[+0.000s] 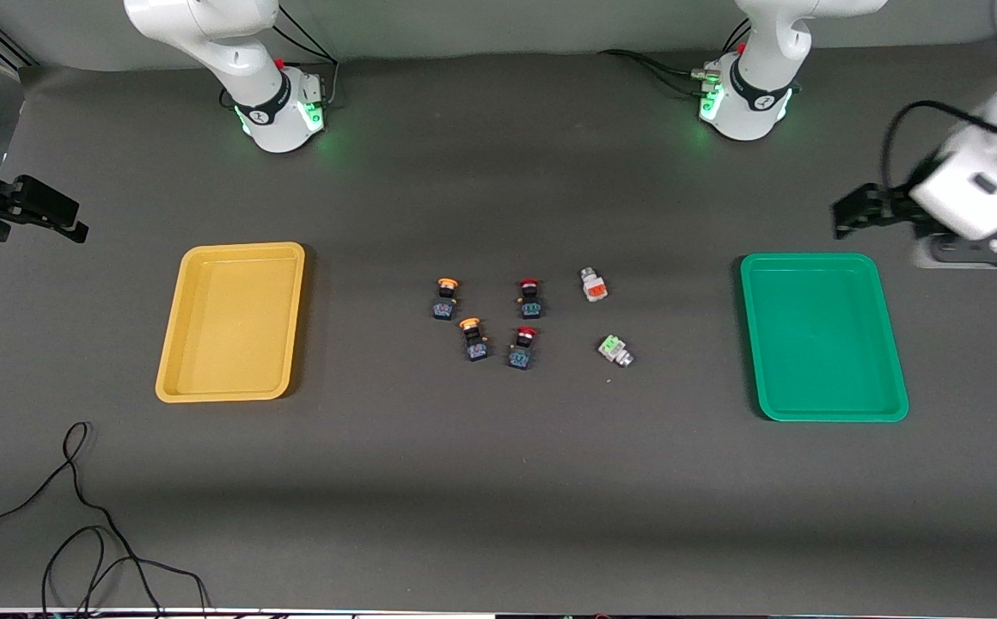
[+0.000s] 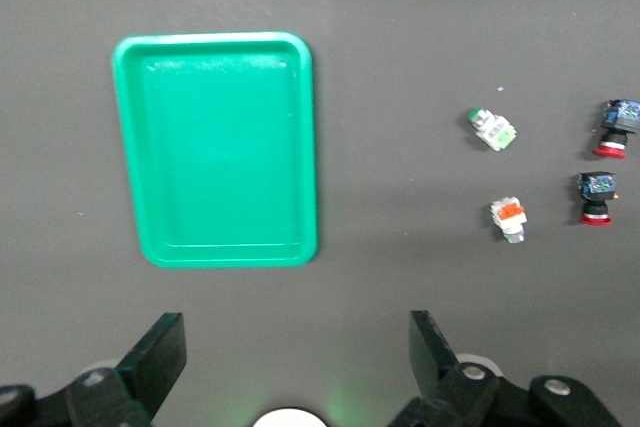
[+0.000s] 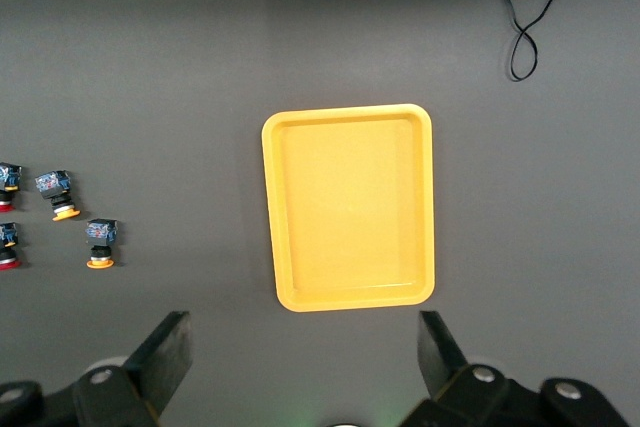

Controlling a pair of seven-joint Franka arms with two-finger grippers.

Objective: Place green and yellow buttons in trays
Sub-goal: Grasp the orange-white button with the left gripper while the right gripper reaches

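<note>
Both pincers hang spread wide: left pincer (image 1: pixel 851 217) above the bench (image 1: pixel 498 481) by the green tray (image 1: pixel 822 335), right pincer (image 1: pixel 30 211) by the yellow tray (image 1: pixel 232 320).

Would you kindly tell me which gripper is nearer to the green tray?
Left. The left gripper hangs open just past the green tray's corner; the right gripper, also open, waits at the yellow tray's end.

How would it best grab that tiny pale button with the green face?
Probably from straight above, closing the left gripper across the short sides of the green-faced button's pale body. It lies on its side, apart from the orange-faced button, so open fingers should fit around it.
</note>
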